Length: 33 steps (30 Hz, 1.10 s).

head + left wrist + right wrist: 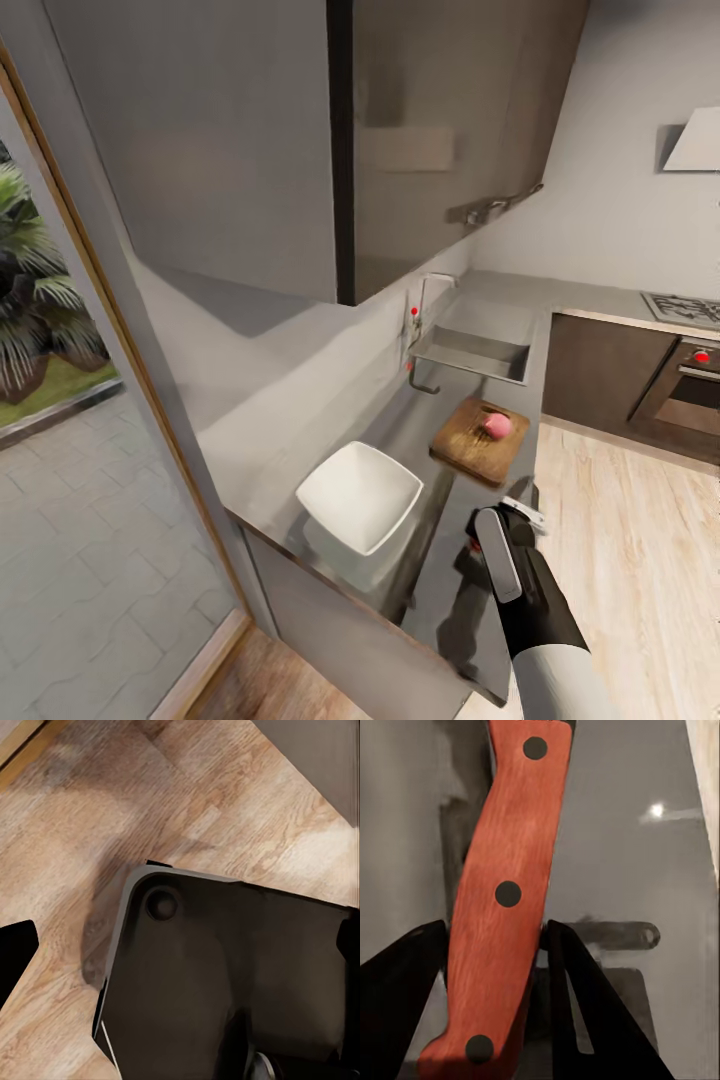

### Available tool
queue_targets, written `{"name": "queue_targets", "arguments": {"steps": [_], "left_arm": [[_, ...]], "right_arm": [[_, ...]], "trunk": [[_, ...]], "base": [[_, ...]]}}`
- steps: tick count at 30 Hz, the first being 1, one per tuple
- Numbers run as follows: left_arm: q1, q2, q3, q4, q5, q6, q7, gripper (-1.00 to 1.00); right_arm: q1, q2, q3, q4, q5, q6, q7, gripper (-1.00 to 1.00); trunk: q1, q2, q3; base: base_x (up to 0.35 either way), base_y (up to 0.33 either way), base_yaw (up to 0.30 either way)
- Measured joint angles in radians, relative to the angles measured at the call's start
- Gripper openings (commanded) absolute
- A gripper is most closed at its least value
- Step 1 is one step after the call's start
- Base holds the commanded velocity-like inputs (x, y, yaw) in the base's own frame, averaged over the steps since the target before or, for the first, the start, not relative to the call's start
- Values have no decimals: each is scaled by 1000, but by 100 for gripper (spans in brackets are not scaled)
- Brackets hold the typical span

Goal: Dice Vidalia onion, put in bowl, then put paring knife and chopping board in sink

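Note:
The pinkish-red Vidalia onion (497, 426) sits whole on the dark wooden chopping board (478, 440), which lies on the grey countertop (300, 400) just in front of the steel sink (470, 352). The white squarish bowl (360, 495) stands nearer me on the same worktop. My right gripper (497, 525) hovers at the counter's front edge, between bowl and board. In the right wrist view my right gripper (493, 926) has its black fingers (577, 1005) against both sides of the paring knife's (502, 892) orange-red handle. My left gripper (187, 930) hangs open over the floor.
A chrome tap (428, 300) with red knobs rises beside the sink. Grey upper cabinets (400, 150) hang low over the counter. An oven (690, 385) and a hob (685, 308) stand at the far right. The wooden floor (620, 520) stretches to my right, and a glass door is at my left.

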Motion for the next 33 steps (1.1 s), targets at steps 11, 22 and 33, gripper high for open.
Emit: {"name": "queue_targets", "arguments": {"steps": [11,22,33], "left_arm": [[0,0,-2,0,-1,0,0,100],[0,0,0,13,-1,0,0,100],[0,0,-1,14,-1,0,0,100]], "right_arm": [[0,0,-1,-1,3,4,-1,-100],[0,0,-2,0,10,7,0,-100],[0,-56,1,-85,11,11,10,-100]], "trunk": [[0,0,0],[0,0,0],[0,0,0]], "base": [[0,-183,0],[0,-3,0],[0,0,0]]}}
